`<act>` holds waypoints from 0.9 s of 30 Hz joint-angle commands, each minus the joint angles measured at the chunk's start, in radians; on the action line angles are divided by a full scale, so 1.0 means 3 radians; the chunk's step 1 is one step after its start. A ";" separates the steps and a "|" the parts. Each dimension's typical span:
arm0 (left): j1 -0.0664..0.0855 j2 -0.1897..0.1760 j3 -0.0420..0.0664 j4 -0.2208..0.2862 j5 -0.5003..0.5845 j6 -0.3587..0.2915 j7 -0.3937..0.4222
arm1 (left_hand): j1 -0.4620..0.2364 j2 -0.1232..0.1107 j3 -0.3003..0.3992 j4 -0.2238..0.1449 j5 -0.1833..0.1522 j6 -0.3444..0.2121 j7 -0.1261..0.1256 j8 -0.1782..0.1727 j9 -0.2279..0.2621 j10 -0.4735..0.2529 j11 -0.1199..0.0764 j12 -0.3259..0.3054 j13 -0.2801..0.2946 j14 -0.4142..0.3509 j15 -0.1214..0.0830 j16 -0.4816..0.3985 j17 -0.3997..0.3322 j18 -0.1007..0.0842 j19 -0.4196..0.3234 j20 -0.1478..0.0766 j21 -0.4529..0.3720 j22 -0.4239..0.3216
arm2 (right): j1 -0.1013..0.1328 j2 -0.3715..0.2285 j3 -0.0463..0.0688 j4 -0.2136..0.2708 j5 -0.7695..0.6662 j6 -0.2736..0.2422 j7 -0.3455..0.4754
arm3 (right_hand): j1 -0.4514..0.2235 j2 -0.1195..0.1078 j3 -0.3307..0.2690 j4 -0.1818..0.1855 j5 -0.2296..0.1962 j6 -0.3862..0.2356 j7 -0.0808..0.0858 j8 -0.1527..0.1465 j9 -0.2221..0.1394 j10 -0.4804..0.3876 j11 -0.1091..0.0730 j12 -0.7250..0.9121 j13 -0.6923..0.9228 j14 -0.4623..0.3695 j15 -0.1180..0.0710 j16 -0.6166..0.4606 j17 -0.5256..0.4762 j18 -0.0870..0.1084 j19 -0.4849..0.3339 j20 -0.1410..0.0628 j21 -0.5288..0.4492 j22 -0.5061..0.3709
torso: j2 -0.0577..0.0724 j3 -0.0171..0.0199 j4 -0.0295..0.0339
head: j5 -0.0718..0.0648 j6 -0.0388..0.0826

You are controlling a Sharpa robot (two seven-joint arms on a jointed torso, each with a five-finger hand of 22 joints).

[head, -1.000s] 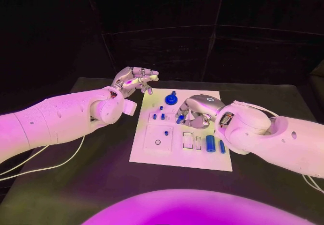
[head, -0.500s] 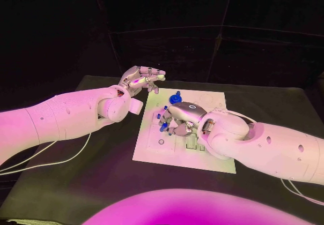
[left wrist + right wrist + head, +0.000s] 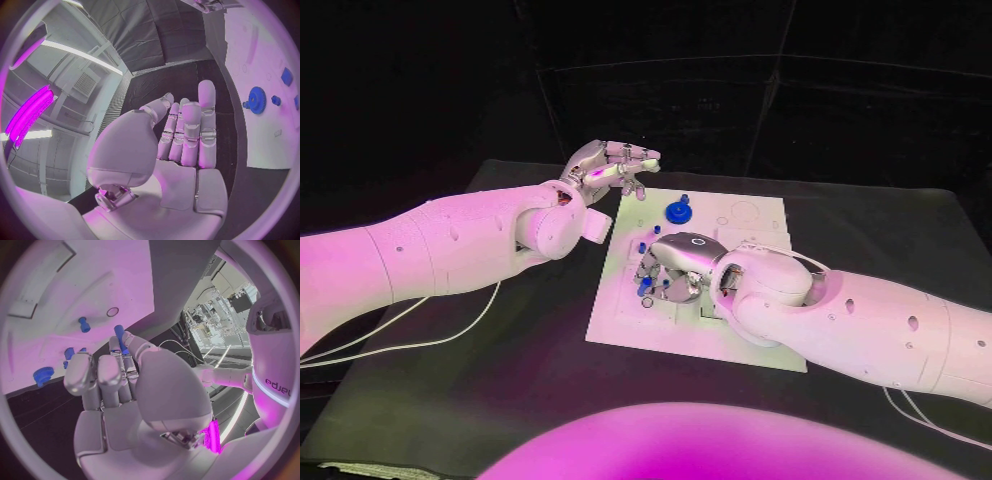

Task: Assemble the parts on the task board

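Note:
The white task board (image 3: 759, 215) lies in the middle of the black table. A blue gear (image 3: 679, 212) stands near its far edge, also seen as the gear (image 3: 257, 100) from the left wrist. My right hand (image 3: 672, 270) hovers low over the board's left middle, fingers curled, pinching a blue peg (image 3: 119, 338). Close by it, another blue peg (image 3: 83, 324) stands in the board, near a small round hole (image 3: 112, 311). My left hand (image 3: 610, 165) is raised beyond the board's far left corner, fingers stretched out side by side (image 3: 187, 135), holding nothing.
Small blue pieces (image 3: 646, 287) sit by my right hand's fingertips. My right forearm (image 3: 848, 320) crosses the board's right half and hides what lies there. White cables (image 3: 430, 345) trail on the black table (image 3: 488, 400) at the left.
My right hand has swung leftwards across the board and a little nearer, carrying the blue peg. The left hand has stayed about where it was, raised past the far left corner.

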 commanded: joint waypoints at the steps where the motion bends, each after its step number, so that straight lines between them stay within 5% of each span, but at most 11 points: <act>1: 0.0005 0.0007 0.0003 -0.0001 0.0011 0.0031 0.0029 | 0.0016 0.0004 -0.0021 -0.0005 0.0013 -0.0027 0.0004 0.0015 -0.0002 -0.0024 -0.0003 0.0020 0.0005 -0.0024 0.0009 -0.0017 -0.0006 0.0046 -0.0004 0.0006 -0.0015 -0.0005 | 0.0001 0.0014 0.0000 -0.0011 -0.0108 0.0169 0.0019 | 0.0011 -0.0030 0.0016 -0.0002 0.0014 -0.0003 0.0017 0.0020 0.0004 -0.0006 0.0018 -0.0023 0.0001 0.0046 -0.0009 0.0016 0.0002 -0.0066 0.0015 0.0014 0.0011 0.0002 | 0.0000 0.0002 -0.0001 | 0.0006 0.0000; 27: 0.0005 0.0014 0.0003 -0.0007 0.0011 0.0039 0.0027 | 0.0016 0.0004 -0.0021 -0.0005 0.0013 -0.0027 0.0004 0.0015 -0.0002 -0.0024 -0.0003 0.0020 0.0005 -0.0024 0.0009 -0.0017 -0.0006 0.0046 -0.0004 0.0006 -0.0015 -0.0005 | -0.0013 0.0067 -0.0006 -0.0095 -0.0241 0.0293 -0.0051 | 0.0010 -0.0032 0.0025 -0.0006 0.0015 -0.0001 0.0017 0.0019 0.0004 -0.0005 0.0019 -0.0026 0.0002 0.0046 -0.0007 0.0018 0.0003 -0.0066 0.0014 0.0015 0.0011 0.0002 | -0.0002 -0.0002 0.0001 | 0.0031 0.0000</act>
